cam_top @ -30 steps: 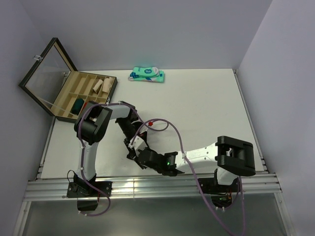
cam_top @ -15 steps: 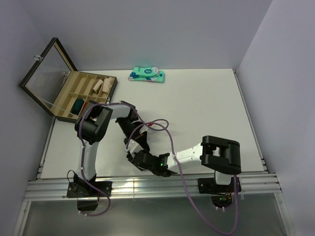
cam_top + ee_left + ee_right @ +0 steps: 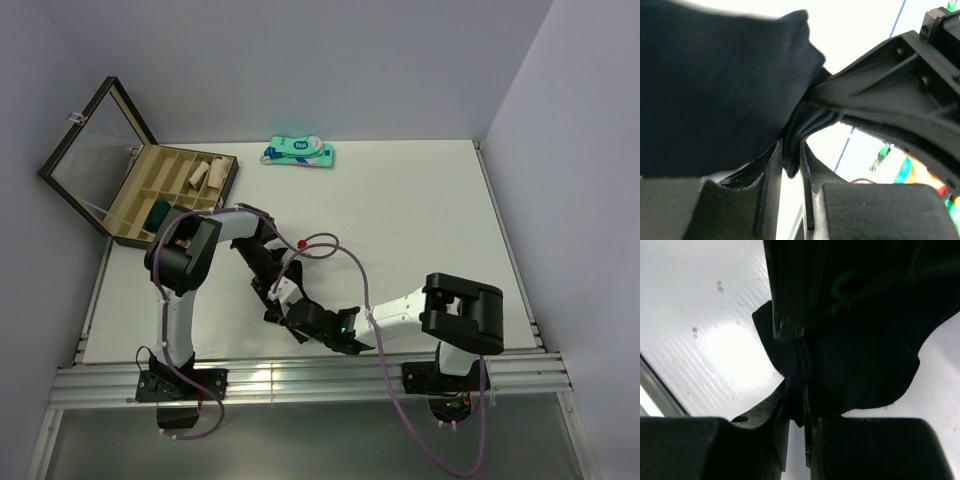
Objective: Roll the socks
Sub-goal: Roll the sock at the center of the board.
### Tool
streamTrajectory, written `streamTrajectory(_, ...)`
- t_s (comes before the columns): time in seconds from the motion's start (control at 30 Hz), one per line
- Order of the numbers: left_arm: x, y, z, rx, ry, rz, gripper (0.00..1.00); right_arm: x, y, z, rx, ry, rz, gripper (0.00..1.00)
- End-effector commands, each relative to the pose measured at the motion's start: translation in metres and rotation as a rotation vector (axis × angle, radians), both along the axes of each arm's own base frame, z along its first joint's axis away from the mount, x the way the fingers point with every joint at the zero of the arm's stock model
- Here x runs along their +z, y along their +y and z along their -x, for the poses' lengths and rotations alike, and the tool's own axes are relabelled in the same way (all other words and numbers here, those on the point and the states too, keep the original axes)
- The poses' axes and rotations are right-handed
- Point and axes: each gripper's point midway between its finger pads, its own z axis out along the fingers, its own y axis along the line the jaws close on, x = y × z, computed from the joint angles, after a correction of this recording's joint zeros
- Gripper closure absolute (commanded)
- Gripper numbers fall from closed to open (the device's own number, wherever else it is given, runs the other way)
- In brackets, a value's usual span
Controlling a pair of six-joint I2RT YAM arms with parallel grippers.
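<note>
The left gripper (image 3: 790, 152) and right gripper (image 3: 797, 400) are each clamping a bunched fold of the socks (image 3: 715, 90), which are seeming soft, light and floppy.

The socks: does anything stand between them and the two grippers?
Nothing visible does. The left gripper and the right gripper each pinch a fold of the socks, fingers closed directly on the dark fabric.

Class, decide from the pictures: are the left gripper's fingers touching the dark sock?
Touching. The left wrist view shows the left gripper with its fingers closed on a bunched fold of the dark sock, with no gap on either side.
</note>
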Motion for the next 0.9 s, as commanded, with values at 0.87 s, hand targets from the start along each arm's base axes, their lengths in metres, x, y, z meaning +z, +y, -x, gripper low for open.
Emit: streamTrajectory(0.87,0.102,0.018,-0.106,0.387,-1.288,0.161,0.55,0.021,-0.009,-0.008,0.137,0.982,-0.293,0.87)
